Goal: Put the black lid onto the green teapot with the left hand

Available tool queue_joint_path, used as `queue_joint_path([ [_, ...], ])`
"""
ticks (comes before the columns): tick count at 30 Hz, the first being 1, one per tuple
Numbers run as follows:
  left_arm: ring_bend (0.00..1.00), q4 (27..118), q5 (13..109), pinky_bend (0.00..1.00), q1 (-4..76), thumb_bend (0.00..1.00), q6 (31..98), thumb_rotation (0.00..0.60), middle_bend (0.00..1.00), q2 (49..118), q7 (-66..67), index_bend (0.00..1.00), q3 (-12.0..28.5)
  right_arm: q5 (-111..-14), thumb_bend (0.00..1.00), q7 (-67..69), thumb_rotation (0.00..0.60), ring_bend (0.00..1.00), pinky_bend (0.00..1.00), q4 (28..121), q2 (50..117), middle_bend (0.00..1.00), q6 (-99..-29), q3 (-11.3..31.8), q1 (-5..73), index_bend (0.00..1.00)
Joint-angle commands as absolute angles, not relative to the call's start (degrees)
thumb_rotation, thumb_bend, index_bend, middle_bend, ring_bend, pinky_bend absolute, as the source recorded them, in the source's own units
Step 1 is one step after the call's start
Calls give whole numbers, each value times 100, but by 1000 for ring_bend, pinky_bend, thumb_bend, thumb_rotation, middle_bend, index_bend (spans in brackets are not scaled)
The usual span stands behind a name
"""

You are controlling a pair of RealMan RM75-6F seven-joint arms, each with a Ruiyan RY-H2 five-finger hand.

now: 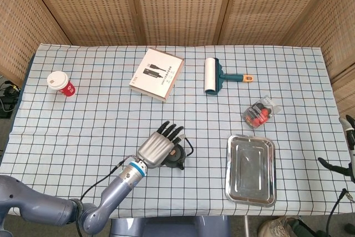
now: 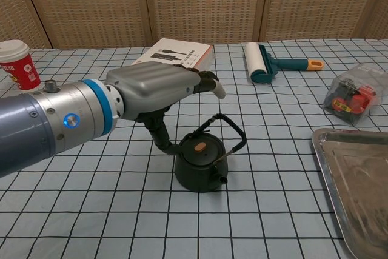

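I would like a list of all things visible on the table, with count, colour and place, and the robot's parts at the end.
teapot: 1, dark green, near centre front
lid: 1, black, on the teapot
cup: 1, red with white lid, far left
box: 1, white, back centre
lint roller: 1, white and teal with orange tip, back, right of box
bag: 1, clear with red contents, right
tray: 1, silver, front right
tablecloth: 1, white with dark grid, covering table
left hand: 1, grey, above teapot, holding nothing
right hand: 1, partly visible, far right edge
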State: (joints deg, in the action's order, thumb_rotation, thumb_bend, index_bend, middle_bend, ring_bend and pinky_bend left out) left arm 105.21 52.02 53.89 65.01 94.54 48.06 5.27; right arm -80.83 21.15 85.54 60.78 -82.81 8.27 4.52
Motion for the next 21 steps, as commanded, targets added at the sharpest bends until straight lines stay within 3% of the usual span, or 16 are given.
queue_joint_path([
  [1,0,10754,5684,0,4994,238,6966,600,0,9150,4498,114,259,-8091,63,2077,600,0,0,8561,6080,0,-8275,816,455,0],
  [9,0,10769,6777,0,3780,230,8386,600,0,8329,3952,85,-628,-8204,63,1761,600,0,0,8652,6125,0,-8358,759,449,0],
  [15,0,10420,6987,0,2886,231,9178,600,0,7885,3253,61,-973,-8320,63,1390,600,0,0,8770,6179,0,-8384,680,462,0],
  [21,0,10104,7107,0,2212,231,9489,600,0,7591,2585,54,-1153,-8490,64,1049,600,0,0,8916,6231,0,-8448,598,471,0],
])
